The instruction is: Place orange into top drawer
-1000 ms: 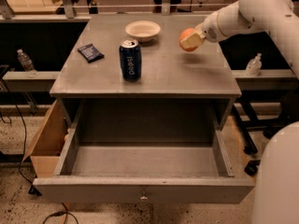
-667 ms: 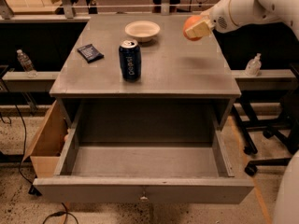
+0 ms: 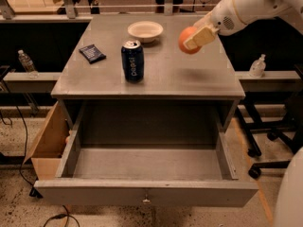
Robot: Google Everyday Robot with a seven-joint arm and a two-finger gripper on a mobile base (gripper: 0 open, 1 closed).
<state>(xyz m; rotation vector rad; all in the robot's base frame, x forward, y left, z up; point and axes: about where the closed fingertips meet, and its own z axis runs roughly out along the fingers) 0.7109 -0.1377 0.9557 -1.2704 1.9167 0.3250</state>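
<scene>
Now you have the gripper (image 3: pixel 193 40) clamped on the orange (image 3: pixel 184 37), holding it above the worktop's (image 3: pixel 189 77) right rear part, to the right of the cream bowl (image 3: pixel 145 31). Below, the top drawer (image 3: pixel 94 193) stands pulled open.

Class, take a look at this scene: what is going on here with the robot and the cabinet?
The robot's pincer holds the orange in the air above the right rear part of the cabinet top, just right of the cream bowl. A blue soda can and a small dark packet also sit on that top. Below, the top drawer is pulled wide open. The orange is not yet in it.
</scene>
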